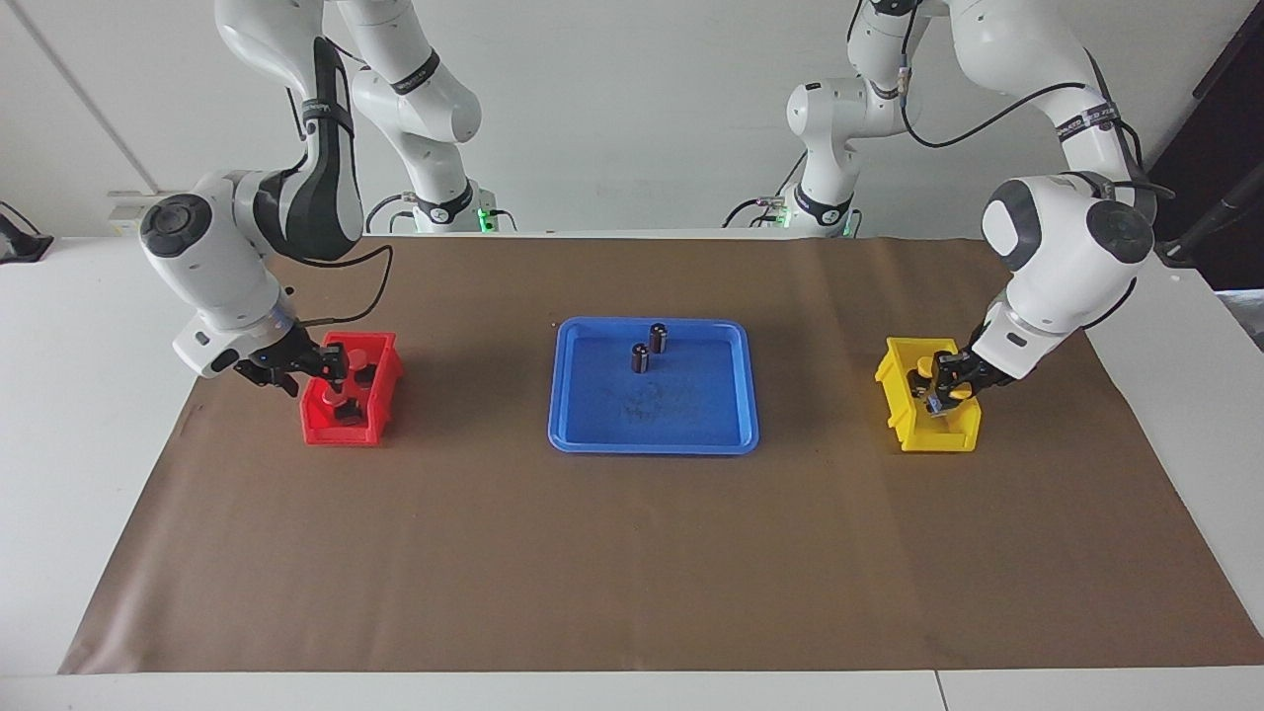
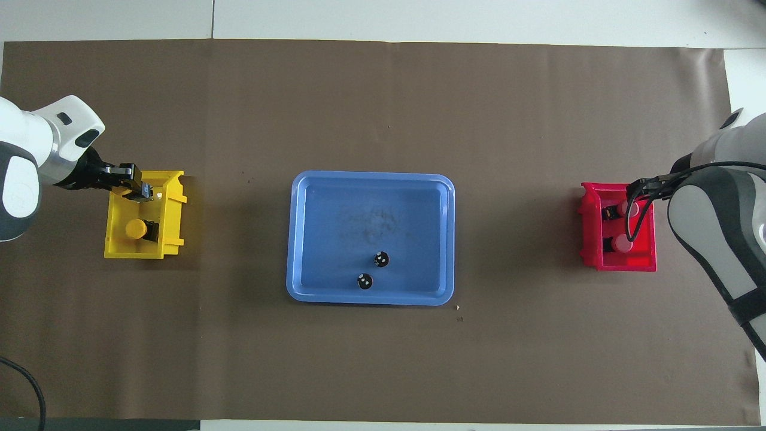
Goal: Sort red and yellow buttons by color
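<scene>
The red bin (image 1: 385,370) holds two red buttons (image 1: 341,403) (image 1: 357,357); both also show in the overhead view (image 2: 620,243) (image 2: 617,211). My right gripper (image 1: 321,367) is low over that bin, by the button farther from the robots. The yellow bin (image 1: 894,380) holds a yellow button (image 1: 925,366), which also shows in the overhead view (image 2: 137,229). My left gripper (image 1: 950,390) is down in the yellow bin (image 2: 170,203), with a second yellow cap (image 1: 960,393) at its tips. From above, the left gripper (image 2: 139,187) hides that cap.
A blue tray (image 1: 583,434) lies mid-table on the brown mat, and shows from above too (image 2: 299,239). Two small dark cylinders with silvery tops (image 1: 659,338) (image 1: 640,357) stand in it, toward the robots. The bins stand near the two ends of the table.
</scene>
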You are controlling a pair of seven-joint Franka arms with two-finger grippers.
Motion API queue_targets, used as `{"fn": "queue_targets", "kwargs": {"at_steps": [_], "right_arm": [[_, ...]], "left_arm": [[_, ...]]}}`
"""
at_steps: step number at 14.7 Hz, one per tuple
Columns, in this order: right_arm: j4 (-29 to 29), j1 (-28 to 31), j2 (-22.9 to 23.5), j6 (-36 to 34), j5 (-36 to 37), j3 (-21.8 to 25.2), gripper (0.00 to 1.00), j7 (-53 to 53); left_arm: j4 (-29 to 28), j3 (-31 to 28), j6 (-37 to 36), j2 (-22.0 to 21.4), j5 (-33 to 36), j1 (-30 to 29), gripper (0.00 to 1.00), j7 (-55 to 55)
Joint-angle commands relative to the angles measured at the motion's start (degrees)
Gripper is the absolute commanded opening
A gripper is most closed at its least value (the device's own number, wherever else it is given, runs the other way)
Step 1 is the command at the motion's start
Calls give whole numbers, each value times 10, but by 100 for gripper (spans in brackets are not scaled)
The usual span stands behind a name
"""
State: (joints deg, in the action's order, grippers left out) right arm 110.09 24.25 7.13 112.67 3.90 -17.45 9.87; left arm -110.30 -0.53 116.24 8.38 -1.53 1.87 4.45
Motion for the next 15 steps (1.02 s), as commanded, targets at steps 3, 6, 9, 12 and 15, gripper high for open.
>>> {"fn": "queue_targets", "kwargs": {"at_steps": [3,6,9,12,15], "right_arm": [[-156,-23,-17,-195,-4,-13,94,-29],[-231,-24,-20,-295,-5,-13,100,-37],[-269,-16,-37,-345,-6,-6,100,-35],[-276,-19,-42,-344,5,-10,100,-36],[-243,-11,-58,-308,2,-6,100,-37]], "left_arm": [[-73,0,101,-12,-1,-1,2,8],[-76,-1,122,6,-1,-1,2,8],[-76,-1,123,6,-1,-2,10,9],[-76,0,123,6,0,-9,39,9],[-79,0,132,12,0,-16,44,8]]}}
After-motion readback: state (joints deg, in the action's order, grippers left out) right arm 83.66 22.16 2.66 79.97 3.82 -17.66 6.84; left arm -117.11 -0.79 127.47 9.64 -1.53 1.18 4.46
